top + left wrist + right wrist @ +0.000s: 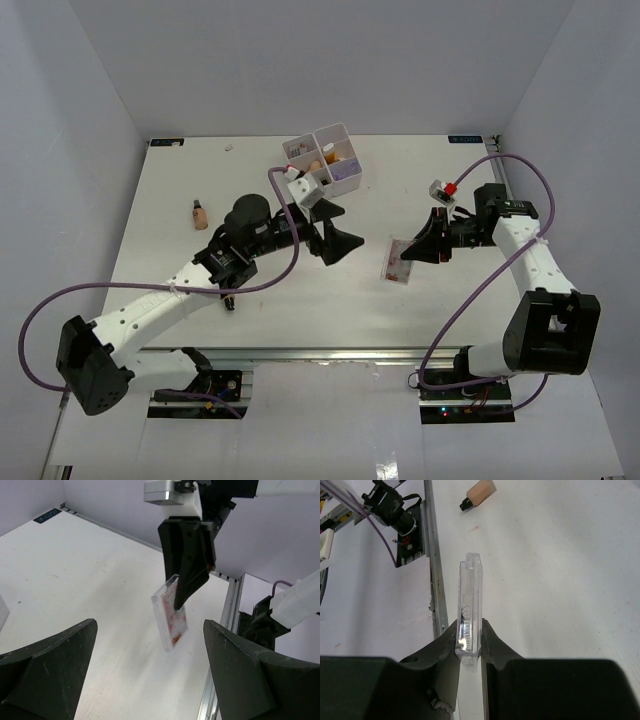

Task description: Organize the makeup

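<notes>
- Two arms reach over the white table (pixel 180 190), one from each near corner.
- The right gripper (pixel 418 250) is pinching one clear palette (pixel 398 262) by its edge. It holds it right of the table's middle, in the open space between the two grippers.
- In the right wrist view the palette (pixel 470 605) stands edge-on between the two fingers (pixel 492 650), which press on both of its faces.
- In the left wrist view the palette hangs tilted, with red-pink print on its lower half. Its bottom corner is clear of the table.
- The left gripper (pixel 340 228) is spread wide and holds nothing. It points at the palette from the left, well apart from it.
- Two tan bottles (pixel 200 214) with dark caps lie on their sides at the left of the table, away from everything else.
- One white box (pixel 345 180) with four compartments sits at the far middle, just beyond the left gripper.
- Small items (pixel 316 165) lie in the box, at least one of them orange. They are too small to count or name, and the left arm's wrist covers the box's near-left corner.
- One small pale speck (pixel 229 147) lies by the far edge and is too tiny to identify.
- The right gripper's own body blocks the lower part of the right wrist view.
</notes>
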Available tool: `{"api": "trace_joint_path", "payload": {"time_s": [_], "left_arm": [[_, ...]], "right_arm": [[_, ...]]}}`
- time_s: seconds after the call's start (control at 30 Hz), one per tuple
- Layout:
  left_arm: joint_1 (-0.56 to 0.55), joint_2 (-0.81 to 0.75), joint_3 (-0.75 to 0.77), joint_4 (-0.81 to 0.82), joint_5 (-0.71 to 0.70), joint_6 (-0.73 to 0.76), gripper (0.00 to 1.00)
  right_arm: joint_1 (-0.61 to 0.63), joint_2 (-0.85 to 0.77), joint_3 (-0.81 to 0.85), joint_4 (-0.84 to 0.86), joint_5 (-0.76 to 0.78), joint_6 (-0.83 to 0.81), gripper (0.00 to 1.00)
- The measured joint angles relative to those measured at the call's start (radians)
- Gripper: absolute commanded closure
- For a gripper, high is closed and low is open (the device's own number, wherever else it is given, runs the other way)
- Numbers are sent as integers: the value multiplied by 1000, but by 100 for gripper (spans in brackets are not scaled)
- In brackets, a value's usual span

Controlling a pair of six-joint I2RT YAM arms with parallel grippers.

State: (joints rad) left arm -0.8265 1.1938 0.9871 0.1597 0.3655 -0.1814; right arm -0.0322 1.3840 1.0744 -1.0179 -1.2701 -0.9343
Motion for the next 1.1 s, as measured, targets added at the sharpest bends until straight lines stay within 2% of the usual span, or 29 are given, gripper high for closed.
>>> {"api": "trace_joint_path", "payload": {"time_s": [0.1, 0.2, 0.37, 0.6, 0.93, 1.1], "left_arm": [[87, 30, 6, -7, 189, 13, 10], [92, 126, 22, -19, 351, 17, 12], [92, 253, 23, -25, 490, 2, 19], [90, 308, 27, 24, 562, -45, 21], [64, 351, 75, 62, 578, -79, 33], [55, 380, 103, 62, 577, -82, 39]], "right_arm": [[8, 16, 16, -136, -17, -160, 83], [29, 6, 15, -201, -27, -245, 83], [83, -43, 15, -243, -39, -287, 83], [105, -75, 0, -185, -42, -232, 83], [168, -133, -87, 48, -5, -22, 82], [174, -141, -92, 108, 15, 38, 82]]}}
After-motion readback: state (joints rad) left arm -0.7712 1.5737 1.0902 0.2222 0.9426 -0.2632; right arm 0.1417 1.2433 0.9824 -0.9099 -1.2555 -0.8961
